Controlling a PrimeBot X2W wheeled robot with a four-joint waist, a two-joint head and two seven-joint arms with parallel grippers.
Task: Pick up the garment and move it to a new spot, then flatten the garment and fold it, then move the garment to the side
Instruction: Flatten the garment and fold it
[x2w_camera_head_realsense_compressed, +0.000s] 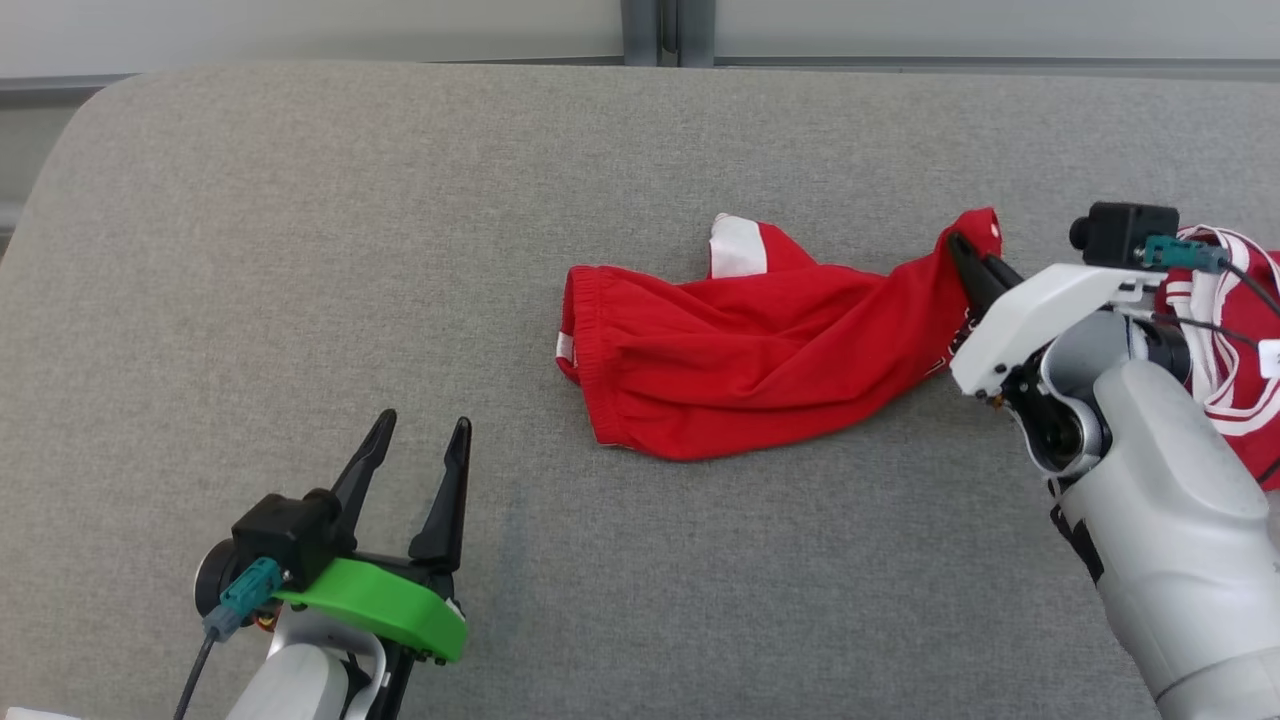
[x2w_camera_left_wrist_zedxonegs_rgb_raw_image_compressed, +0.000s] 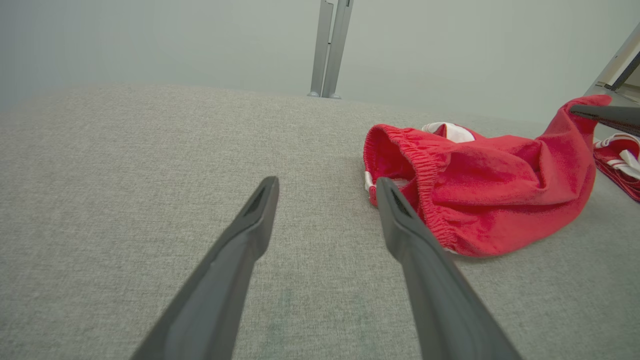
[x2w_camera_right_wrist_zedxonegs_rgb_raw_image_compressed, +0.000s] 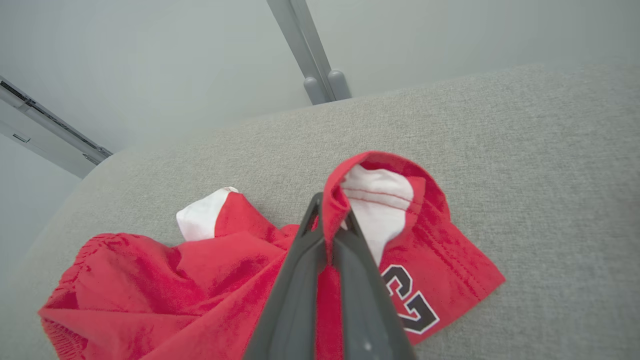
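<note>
I find the pick-up step in hand: the right jaws are clamped on a leg hem of the red garment (x2w_camera_head_realsense_compressed: 760, 360), which lies crumpled right of centre on the grey tabletop (x2w_camera_head_realsense_compressed: 300, 250), while the left jaws stand open, well apart from it. I judge the next move calls for the right jaws to open and let go of the hem.

Left half of the grey surface (x2w_camera_head_realsense_compressed: 300, 250) is bare, so there's an open run from the left gripper (x2w_camera_head_realsense_compressed: 425, 420) up to the waistband end of the red garment (x2w_camera_head_realsense_compressed: 750, 350). The strip in front of the garment is free too. The right side is crowded: the right gripper (x2w_camera_head_realsense_compressed: 958, 243) and its forearm (x2w_camera_head_realsense_compressed: 1160, 470) sit at the garment's right end. A second red-and-white garment (x2w_camera_head_realsense_compressed: 1235, 330) lies just beyond, possibly touching; the arm hides the gap. A metal post (x2w_camera_head_realsense_compressed: 655, 30) stands behind the far edge.
</note>
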